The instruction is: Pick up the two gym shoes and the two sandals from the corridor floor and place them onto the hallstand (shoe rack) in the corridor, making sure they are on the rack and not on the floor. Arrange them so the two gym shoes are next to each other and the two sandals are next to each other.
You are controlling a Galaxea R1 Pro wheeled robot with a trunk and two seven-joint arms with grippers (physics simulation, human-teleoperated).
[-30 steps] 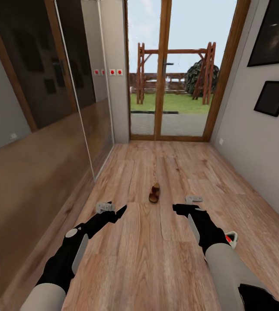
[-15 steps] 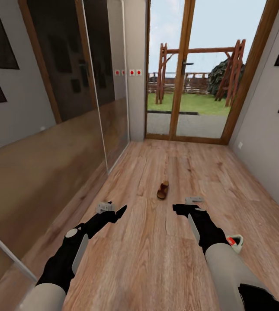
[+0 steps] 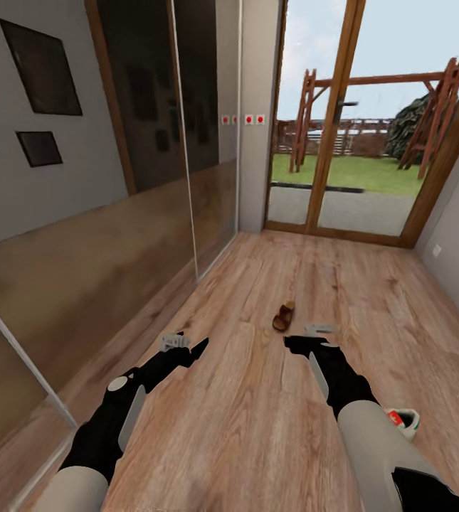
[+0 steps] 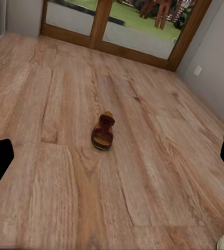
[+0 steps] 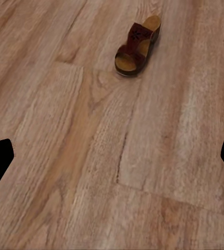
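— Where is the footwear?
— One brown sandal (image 3: 283,316) lies on the wood floor (image 3: 257,427) mid-corridor, well short of the glass doors (image 3: 343,128); a white sneaker (image 3: 403,421) sits by the right forearm, near the right wall.

— And the arms?
— Both held out low over the planks, empty: left gripper (image 3: 185,345) and right gripper (image 3: 304,340) each with jaws apart. A mirrored wardrobe (image 3: 151,178) lines the left side.
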